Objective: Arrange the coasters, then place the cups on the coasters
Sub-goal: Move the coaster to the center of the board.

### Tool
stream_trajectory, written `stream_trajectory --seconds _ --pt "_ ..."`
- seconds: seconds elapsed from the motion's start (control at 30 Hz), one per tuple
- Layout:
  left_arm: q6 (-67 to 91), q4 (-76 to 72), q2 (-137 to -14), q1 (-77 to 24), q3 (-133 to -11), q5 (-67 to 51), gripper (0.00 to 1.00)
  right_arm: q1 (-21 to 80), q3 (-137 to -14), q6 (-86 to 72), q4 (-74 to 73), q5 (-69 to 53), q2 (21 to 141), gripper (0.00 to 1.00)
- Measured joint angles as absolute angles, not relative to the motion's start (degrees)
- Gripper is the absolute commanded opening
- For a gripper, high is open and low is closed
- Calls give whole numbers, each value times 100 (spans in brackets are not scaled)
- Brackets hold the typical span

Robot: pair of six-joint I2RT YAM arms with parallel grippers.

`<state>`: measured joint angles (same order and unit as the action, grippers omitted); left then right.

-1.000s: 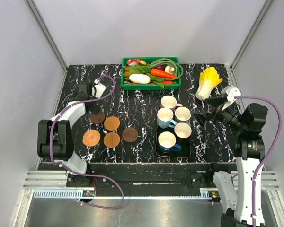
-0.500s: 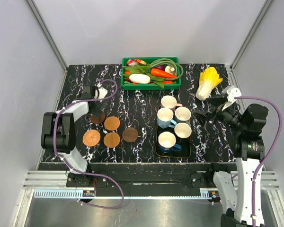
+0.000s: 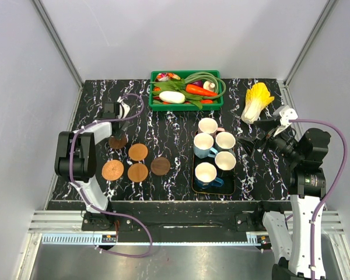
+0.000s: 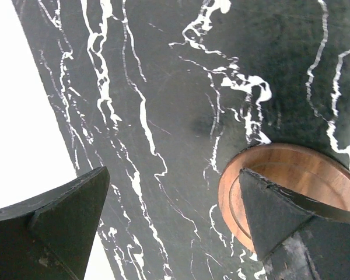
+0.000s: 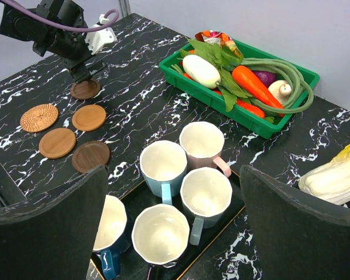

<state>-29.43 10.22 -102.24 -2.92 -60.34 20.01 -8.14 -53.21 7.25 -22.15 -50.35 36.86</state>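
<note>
Several round brown coasters lie at the table's left: one dark coaster [image 3: 118, 142] farthest back, the others [image 3: 138, 152] [image 3: 112, 170] in a loose cluster in front of it. My left gripper [image 3: 119, 133] hangs open just above the dark coaster [image 4: 291, 181], one finger over its edge and bare table between the fingers [image 4: 64, 216]. Several cups [image 3: 203, 144] [image 5: 163, 166] stand upright with cream insides on a black tray [image 3: 228, 182]. My right gripper [image 5: 174, 169] is open, above and to the right of the cups, with nothing in it.
A green basket [image 3: 186, 107] of vegetables sits at the back centre. A yellow-white cabbage [image 3: 256, 100] lies at the back right, near my right arm. Grey walls close in the table on three sides.
My left arm has drawn its elbow in and lowered the open gripper a little, over the far-left dark coaster. The right arm, cups and other coasters have not moved.
</note>
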Motion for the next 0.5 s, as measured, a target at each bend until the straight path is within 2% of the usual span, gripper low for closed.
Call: stream_trajectory --seconds 0.5 --pt "-2425 495 -10648 -161 -6254 3242 99 -814 -5301 727 -2215 -5013 3686 100"
